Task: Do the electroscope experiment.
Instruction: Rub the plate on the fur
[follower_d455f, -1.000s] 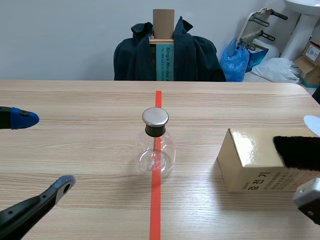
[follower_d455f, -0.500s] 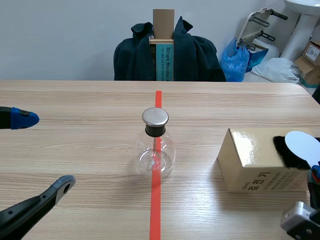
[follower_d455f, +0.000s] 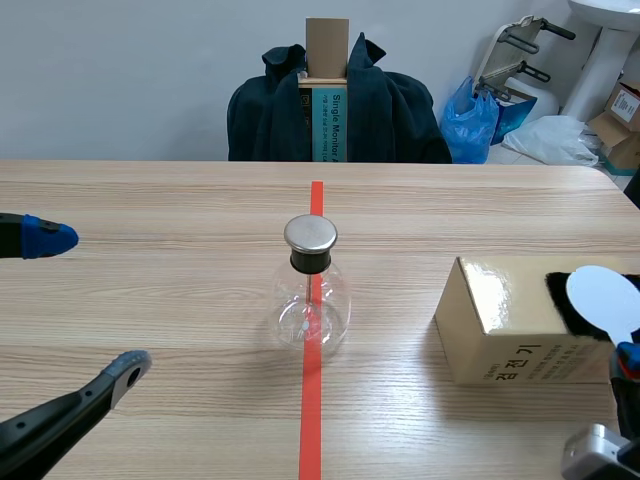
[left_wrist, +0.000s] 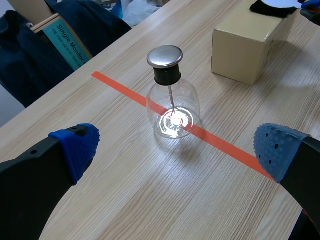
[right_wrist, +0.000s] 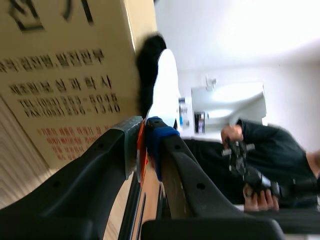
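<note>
Right tool (right_wrist: 145, 134) pinches the white disc (follower_d455f: 601, 301) by its thin handle beside the black fur pad (follower_d455f: 562, 296) atop the box (follower_d455f: 500, 330), left tool (left_wrist: 175, 150) is spread, and the electroscope (follower_d455f: 312, 300) stands mid-table (follower_d455f: 150, 290); judged risk: a low or fast approach would strike its cap (follower_d455f: 311, 234) and tip it.

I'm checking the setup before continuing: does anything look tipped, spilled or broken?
Nothing stands out. The electroscope flask stands upright on the tape line, capped; the box lies flat with black fur on top, and the right end effector holds a white disc.

Wooden table (follower_d455f: 180, 290): glass flask (follower_d455f: 312, 305) centre, cardboard box (follower_d455f: 500, 320) right.
</note>
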